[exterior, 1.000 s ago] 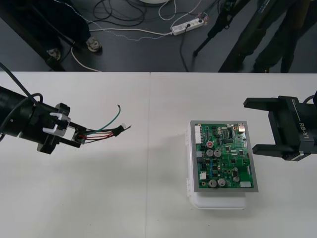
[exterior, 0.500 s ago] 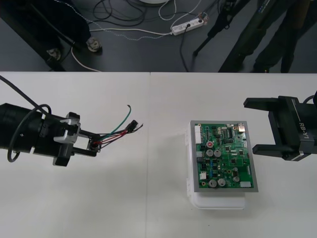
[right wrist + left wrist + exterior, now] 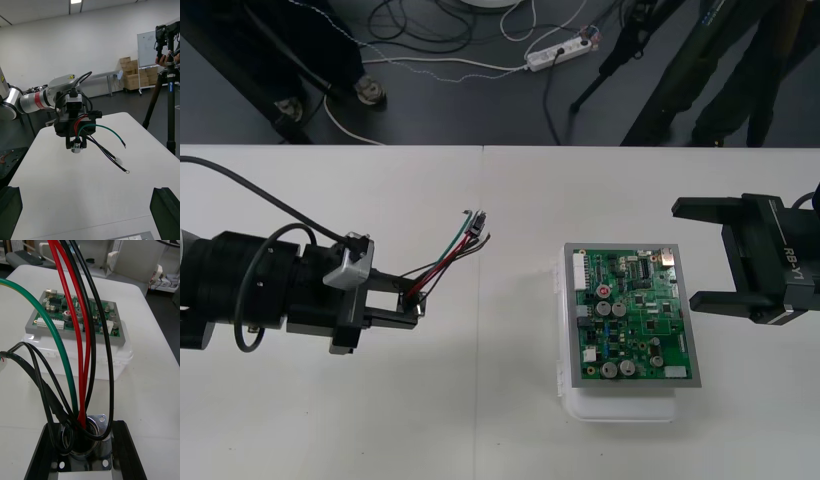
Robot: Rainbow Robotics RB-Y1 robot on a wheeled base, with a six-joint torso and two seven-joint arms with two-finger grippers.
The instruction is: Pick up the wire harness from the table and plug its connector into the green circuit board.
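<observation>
From above, the left gripper (image 3: 408, 305) clamps the harness (image 3: 445, 262) left of the board (image 3: 635, 315), and the right gripper (image 3: 685, 255) stands wide open at the board's right. From the right wrist, the harness (image 3: 100, 148) hangs clear of the table (image 3: 93, 195). From the left wrist, fingers (image 3: 125, 455) pinch its socket (image 3: 88, 440), with the board (image 3: 80, 315) beyond.

A white power strip (image 3: 558, 52) lies on dark floor (image 3: 460, 105) beyond the table (image 3: 480, 400).
</observation>
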